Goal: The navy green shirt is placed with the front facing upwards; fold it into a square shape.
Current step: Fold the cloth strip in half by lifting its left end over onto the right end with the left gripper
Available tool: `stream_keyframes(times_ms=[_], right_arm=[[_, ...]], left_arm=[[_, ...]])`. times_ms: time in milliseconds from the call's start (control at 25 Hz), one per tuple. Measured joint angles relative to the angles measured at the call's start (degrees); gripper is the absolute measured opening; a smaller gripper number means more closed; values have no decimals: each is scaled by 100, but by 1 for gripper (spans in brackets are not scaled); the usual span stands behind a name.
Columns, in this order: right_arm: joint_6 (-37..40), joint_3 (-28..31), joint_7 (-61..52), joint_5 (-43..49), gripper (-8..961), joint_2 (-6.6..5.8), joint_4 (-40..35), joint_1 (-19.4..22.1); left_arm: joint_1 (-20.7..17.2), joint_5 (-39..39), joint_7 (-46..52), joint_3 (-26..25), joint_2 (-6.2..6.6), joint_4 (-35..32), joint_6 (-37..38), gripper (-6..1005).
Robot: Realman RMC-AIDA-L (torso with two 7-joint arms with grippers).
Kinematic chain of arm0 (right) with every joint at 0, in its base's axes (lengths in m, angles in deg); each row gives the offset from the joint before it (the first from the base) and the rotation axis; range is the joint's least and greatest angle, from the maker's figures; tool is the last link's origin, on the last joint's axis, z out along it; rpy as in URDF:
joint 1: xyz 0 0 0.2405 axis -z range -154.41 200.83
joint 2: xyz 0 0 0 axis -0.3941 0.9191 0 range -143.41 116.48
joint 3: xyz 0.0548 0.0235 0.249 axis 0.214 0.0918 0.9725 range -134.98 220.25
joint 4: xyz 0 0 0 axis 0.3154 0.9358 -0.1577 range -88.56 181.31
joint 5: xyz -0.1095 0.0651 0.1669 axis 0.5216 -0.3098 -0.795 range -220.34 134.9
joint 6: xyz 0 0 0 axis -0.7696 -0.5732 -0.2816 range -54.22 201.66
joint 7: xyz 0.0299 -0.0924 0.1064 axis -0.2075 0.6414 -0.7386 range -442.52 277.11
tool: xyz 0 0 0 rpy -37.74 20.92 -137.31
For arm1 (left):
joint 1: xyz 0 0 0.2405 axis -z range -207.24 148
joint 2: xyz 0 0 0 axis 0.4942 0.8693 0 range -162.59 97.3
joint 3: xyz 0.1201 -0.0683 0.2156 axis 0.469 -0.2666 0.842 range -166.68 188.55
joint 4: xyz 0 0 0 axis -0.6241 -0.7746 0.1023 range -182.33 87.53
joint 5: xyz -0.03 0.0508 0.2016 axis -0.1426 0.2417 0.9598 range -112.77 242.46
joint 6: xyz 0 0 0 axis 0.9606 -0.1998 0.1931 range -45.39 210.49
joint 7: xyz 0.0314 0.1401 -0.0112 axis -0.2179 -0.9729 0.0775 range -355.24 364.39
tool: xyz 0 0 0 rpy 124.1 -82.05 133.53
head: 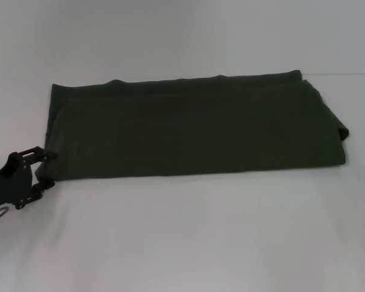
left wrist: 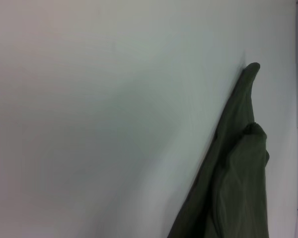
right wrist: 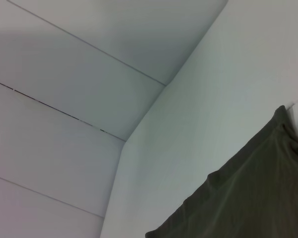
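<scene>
Navy green shirt [head: 194,128] folded into a long band, plain side up, lying across the white table [head: 188,237].

Band runs left to right over the middle of the table, far edge slightly ridged, right end rounded with layers showing. Left gripper [head: 41,167] sits at the shirt's near-left corner, touching the cloth — whether its fingers are clamping the fabric, cannot tell. Right arm is only a dark sliver at the far right edge. Surface is matte white, bare around the shirt; right wrist view shows pale panelled walls [right wrist: 64,99] with thin seams.
</scene>
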State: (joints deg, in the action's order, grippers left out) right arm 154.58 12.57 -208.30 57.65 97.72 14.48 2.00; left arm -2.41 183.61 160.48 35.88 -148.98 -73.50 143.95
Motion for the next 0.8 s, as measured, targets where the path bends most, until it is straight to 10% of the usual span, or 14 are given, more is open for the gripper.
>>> stream_keyframes(times_ms=[800], right_arm=[[-13, 37, 0, 0, 917, 9, 8, 20]], left_arm=[[92, -412, -723, 66, -88, 30, 395, 687]])
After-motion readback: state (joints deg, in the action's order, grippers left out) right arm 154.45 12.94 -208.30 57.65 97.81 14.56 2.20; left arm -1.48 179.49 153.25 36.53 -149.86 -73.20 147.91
